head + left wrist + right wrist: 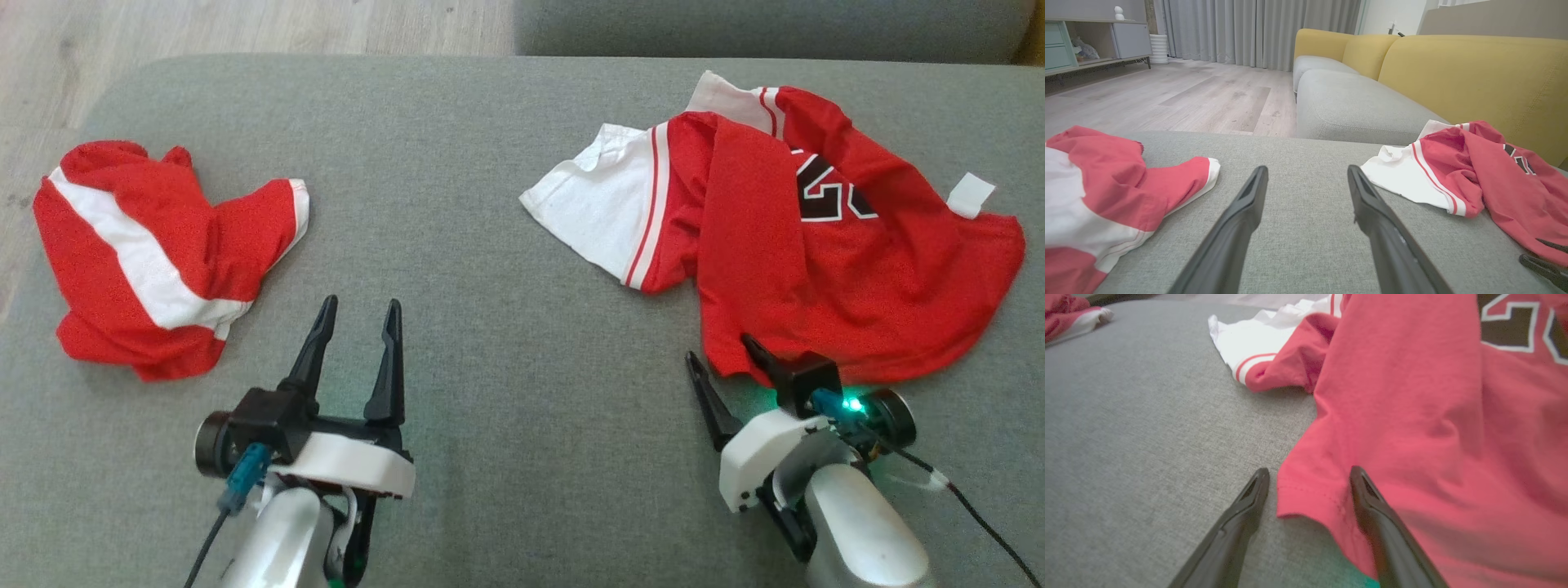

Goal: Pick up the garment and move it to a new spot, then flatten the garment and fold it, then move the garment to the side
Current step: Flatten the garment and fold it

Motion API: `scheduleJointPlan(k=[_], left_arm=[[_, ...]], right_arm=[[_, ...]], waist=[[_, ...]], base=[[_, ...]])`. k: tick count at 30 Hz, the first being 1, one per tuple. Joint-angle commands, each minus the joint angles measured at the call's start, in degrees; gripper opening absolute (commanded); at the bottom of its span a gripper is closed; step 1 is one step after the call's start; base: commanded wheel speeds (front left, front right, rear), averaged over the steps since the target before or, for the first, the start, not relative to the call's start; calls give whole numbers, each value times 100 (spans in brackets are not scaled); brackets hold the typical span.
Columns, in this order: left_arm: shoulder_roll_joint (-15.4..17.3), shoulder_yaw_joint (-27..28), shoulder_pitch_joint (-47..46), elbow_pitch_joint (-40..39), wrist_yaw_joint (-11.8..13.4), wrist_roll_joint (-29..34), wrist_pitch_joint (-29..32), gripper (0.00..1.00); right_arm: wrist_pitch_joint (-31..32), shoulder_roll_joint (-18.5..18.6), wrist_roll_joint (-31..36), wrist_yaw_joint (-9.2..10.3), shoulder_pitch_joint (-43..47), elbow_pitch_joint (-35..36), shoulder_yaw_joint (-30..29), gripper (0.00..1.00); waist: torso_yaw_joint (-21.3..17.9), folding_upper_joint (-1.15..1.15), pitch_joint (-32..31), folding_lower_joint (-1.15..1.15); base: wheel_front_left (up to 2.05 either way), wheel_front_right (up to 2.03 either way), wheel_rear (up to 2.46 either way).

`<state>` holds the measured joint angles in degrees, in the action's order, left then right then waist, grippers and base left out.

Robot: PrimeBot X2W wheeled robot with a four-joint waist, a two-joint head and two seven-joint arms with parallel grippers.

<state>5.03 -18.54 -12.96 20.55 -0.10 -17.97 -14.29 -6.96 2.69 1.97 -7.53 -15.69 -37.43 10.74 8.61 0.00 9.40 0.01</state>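
Observation:
A crumpled red and white jersey (816, 245) with a black number lies at the right of the grey couch seat (490, 286). My right gripper (718, 353) is open at the jersey's near left corner; in the right wrist view the red hem (1310, 498) sits between its two fingers, one finger on the cloth and one on the couch. A second red and white garment (155, 253) lies bunched at the left. My left gripper (359, 314) stands open over bare couch between the two garments, holding nothing. The left wrist view shows both garments, the jersey (1474, 175) and the bunched garment (1106, 196).
Beyond the seat's far edge lies a wooden floor (1188, 94). Another grey seat (1355, 106) with yellow back cushions (1474, 77) stands further off, with curtains and a cabinet (1094, 36) behind. A white tag (970, 194) sticks out at the jersey's right edge.

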Motion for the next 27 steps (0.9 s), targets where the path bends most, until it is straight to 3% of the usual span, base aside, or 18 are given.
scheduleJointPlan(k=[1,2,3,4,14,20,26,27], left_arm=[[19,249,-216,-109,-44,67,-71,100],[7,280,-217,-95,-60,85,-71,100],[-4,311,-216,-82,-73,104,-71,100],[-14,345,-211,-66,-83,121,-71,100],[-89,579,-104,14,-151,256,-71,100],[-149,642,9,14,-185,307,-71,100],[-190,633,55,52,-208,313,-71,100],[-194,633,60,58,-211,312,-71,100]], right_arm=[[117,19,121,4,-185,-81,121,100],[193,19,164,4,-234,-201,109,100],[255,19,185,4,-271,-302,84,43],[290,19,175,4,-296,-380,43,0],[7,19,515,4,51,-353,-1228,0],[72,19,1064,4,638,304,-2425,0],[237,19,1267,4,1000,694,-2897,0],[195,19,1325,4,1019,772,-2963,82]], waist=[[15,0,19,-1],[11,0,20,-1],[1,0,17,-1],[-22,0,6,-1],[-461,0,-265,-1],[-747,0,-477,-1],[-824,0,-599,-1],[-828,0,-612,-1]], base=[[0,0,0],[0,0,0],[0,0,0],[0,0,0],[0,0,0],[0,0,0],[0,0,0],[0,0,0]])
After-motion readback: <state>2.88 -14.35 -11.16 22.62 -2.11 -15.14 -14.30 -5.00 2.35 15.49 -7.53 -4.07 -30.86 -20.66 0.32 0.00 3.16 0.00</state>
